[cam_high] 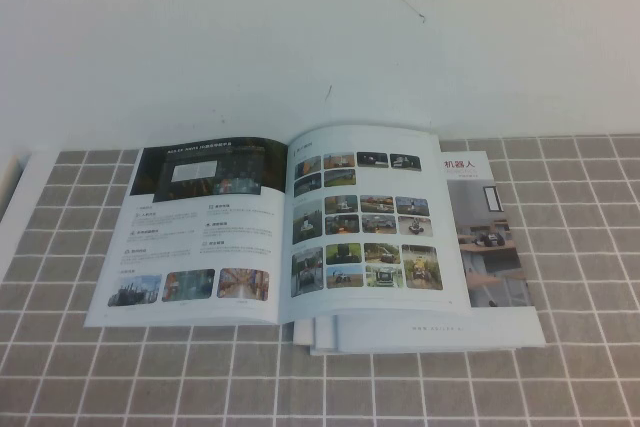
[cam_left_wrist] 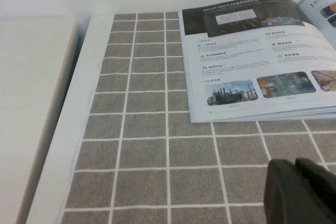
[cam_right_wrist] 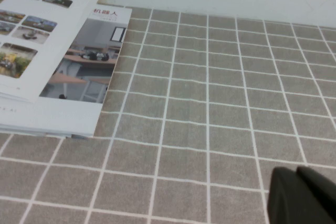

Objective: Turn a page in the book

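Note:
The book (cam_high: pixel 215 237) lies open on the grey checked cloth. Its left sheet (cam_high: pixel 190 232) has a dark banner photo and text columns. The page (cam_high: pixel 365 222) with a grid of small colour photos lies bowed on the right side. Neither gripper shows in the high view. My left gripper (cam_left_wrist: pixel 294 167) is shut and empty, above the cloth near the book's near left corner (cam_left_wrist: pixel 210 116). My right gripper (cam_right_wrist: pixel 296 174) is shut and empty, above the cloth well to the right of the page (cam_right_wrist: pixel 31 30).
A second booklet (cam_high: pixel 490 247) with a red Chinese heading and a room photo lies under the book's right side, also in the right wrist view (cam_right_wrist: pixel 89 61). A white wall (cam_high: pixel 320 27) stands behind. A white ledge (cam_left_wrist: pixel 31 108) borders the cloth's left edge.

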Controlling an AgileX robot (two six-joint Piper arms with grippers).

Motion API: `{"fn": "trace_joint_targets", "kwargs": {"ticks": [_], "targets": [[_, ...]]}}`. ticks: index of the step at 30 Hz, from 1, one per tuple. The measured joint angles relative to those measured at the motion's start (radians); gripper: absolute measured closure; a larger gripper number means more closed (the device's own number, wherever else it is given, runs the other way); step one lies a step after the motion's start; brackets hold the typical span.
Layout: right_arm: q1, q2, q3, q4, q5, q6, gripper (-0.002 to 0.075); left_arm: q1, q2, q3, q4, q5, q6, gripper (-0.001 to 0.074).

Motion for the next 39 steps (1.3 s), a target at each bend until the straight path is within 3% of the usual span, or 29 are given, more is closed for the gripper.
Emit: {"fn": "trace_joint_targets", "kwargs": {"ticks": [8,19,25,32,39], "targets": [[0.0,0.0,0.0,0.0,0.0,0.0,0.0727,0.0,0.0,0.007,0.007,-0.124,0.007,0.0738],[0.0,0.0,0.003,-0.021,-0.03,0.0,0.0727,0.0,0.0,0.007,0.007,-0.677,-0.001,0.0738],[0.0,0.0,0.009,-0.027,-0.313,-0.031,0.0727,0.0,0.0,0.007,0.007,-0.829,-0.001,0.0738],[0.0,0.0,0.009,-0.027,-0.797,-0.07,0.0727,0.0,0.0,0.007,-0.002,-1.001,-0.008,0.0738],[0.0,0.0,0.009,0.019,-1.186,-0.038,0.0727,0.0,0.0,0.007,0.079,-0.994,-0.122,0.0738]]}}
